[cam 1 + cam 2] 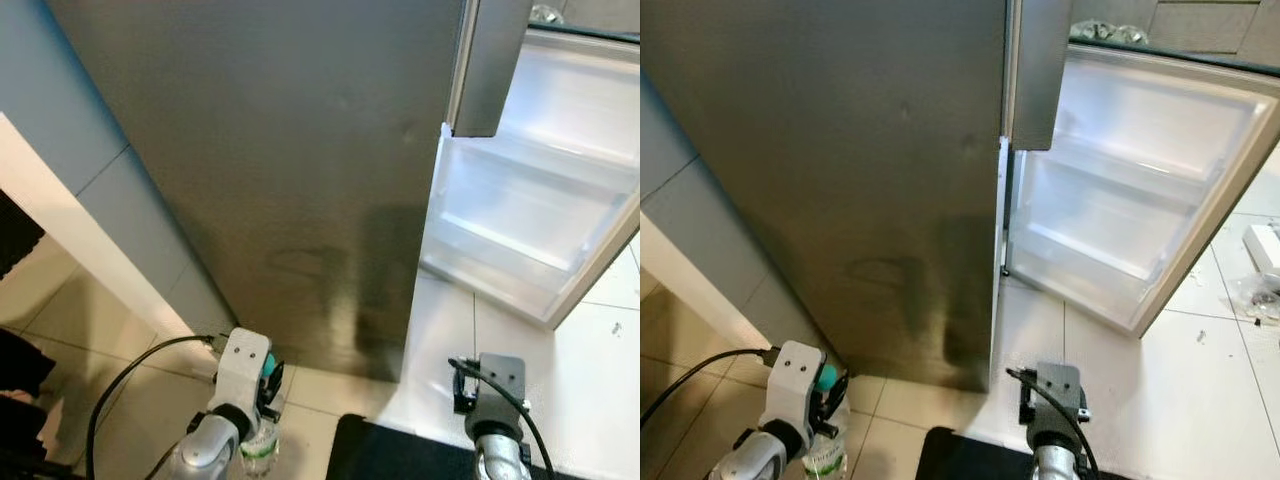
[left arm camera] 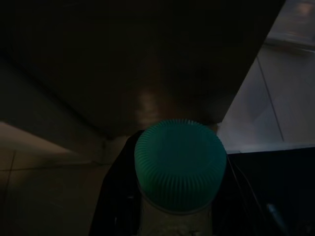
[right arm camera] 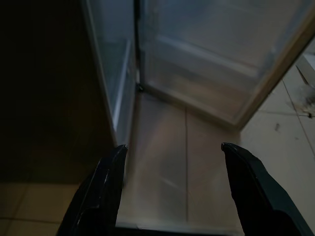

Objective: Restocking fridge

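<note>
The tall brushed-steel fridge (image 1: 300,170) stands straight ahead, its flat grey side taking up most of the forward view down to the floor. On its right the white-lined fridge door (image 1: 1140,210) is swung wide open, its inner shelves bare, and its lower edge hangs just over the pale tiled floor (image 1: 1230,380). Between the fridge's right front corner and that open door lies a strip of free white tile. To the left, a blue-grey wall panel (image 1: 60,110) runs along the fridge's side and meets a white ledge (image 1: 90,260), so that side is closed in. A black mat (image 1: 970,455) lies on the floor between the two arms. A small white box and some clear wrapping (image 1: 1262,270) sit on the tiles at far right, beyond the open door.

The left claw (image 1: 265,400) is low at the fridge's bottom left corner, closed around a clear plastic bottle with a teal ribbed cap (image 2: 179,164); the cap points up between the fingers. A black cable (image 1: 130,375) loops from that wrist.

The right claw (image 3: 172,187) hangs spread wide with nothing between its black fingers (image 3: 106,191), aimed at the floor strip before the open door.
</note>
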Motion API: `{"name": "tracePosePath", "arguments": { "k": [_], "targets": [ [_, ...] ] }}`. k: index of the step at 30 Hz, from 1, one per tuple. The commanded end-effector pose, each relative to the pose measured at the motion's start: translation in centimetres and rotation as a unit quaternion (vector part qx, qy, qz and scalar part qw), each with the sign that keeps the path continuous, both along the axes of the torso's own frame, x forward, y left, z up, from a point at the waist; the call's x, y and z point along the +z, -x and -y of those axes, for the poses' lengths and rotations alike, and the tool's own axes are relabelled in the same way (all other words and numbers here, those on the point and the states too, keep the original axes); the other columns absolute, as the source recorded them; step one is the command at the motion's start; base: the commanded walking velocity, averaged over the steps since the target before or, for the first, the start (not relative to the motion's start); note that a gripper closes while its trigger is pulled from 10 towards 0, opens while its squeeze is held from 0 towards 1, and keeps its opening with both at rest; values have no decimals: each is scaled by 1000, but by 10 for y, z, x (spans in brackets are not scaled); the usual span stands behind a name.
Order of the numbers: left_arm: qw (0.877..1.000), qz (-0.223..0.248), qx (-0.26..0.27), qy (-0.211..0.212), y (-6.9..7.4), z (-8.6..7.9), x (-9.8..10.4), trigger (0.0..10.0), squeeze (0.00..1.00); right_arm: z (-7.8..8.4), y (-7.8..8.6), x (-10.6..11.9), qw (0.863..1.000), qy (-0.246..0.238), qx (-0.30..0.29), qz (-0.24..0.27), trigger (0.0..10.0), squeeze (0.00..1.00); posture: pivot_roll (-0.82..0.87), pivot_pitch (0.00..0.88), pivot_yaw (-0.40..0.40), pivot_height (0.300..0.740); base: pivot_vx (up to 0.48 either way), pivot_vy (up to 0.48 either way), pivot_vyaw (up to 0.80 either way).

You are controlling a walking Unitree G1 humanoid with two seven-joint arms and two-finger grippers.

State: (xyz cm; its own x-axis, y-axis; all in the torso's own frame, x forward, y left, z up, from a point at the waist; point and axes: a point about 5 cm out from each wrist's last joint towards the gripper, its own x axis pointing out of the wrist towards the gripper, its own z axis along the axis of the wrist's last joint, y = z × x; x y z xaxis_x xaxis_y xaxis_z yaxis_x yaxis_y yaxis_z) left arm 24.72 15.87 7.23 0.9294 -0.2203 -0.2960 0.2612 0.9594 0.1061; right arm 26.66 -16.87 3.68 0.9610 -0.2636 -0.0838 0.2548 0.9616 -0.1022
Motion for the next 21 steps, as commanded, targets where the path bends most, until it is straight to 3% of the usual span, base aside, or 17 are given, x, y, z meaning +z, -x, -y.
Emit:
{"name": "tracePosePath", "arguments": {
  "k": [1,8,21],
  "targets": [
    [1000,-8,0,-21,4,-7,-5,10000,0,2,3,-3,1000,-5,-10,-7,10000,0,-72,231,113,740,0,0,0],
    [1000,-6,2,-24,3,-8,-5,10000,0,5,1,1,1000,-6,-14,0,10000,0,-73,230,111,740,0,0,0],
    [1000,-8,6,-25,2,-8,-6,10000,0,3,3,1,1000,-8,-10,-6,10000,0,-74,230,110,740,0,-333,0]
  ]
}}
